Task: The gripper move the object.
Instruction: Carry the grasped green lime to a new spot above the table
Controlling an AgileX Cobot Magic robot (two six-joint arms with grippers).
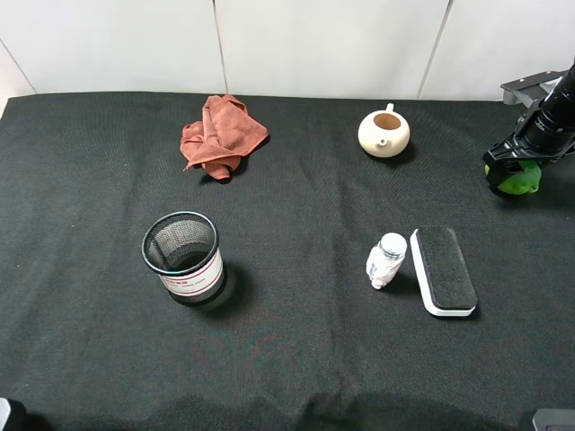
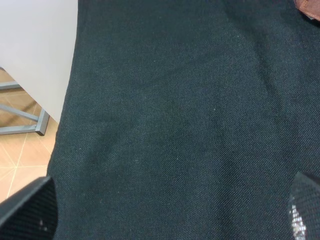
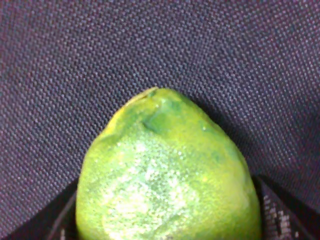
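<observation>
The bright green lime-like object [image 1: 521,180] sits at the far right edge of the black table, right of the cream teapot [image 1: 384,133]. My right gripper [image 1: 512,169] reaches down onto it from the right. In the right wrist view the object [image 3: 165,170] fills the frame, pointed tip away from the camera, and both black fingers [image 3: 280,215] press against its sides. It still rests on the cloth. My left gripper [image 2: 165,215] is open and empty over bare black cloth near the table's left edge.
A crumpled red-brown cloth [image 1: 220,135] lies at the back. A black mesh cup [image 1: 182,255] stands front left. A small white bottle [image 1: 386,260] stands beside a white-framed black eraser [image 1: 442,270] front right. The table's edge and floor [image 2: 20,150] show in the left wrist view.
</observation>
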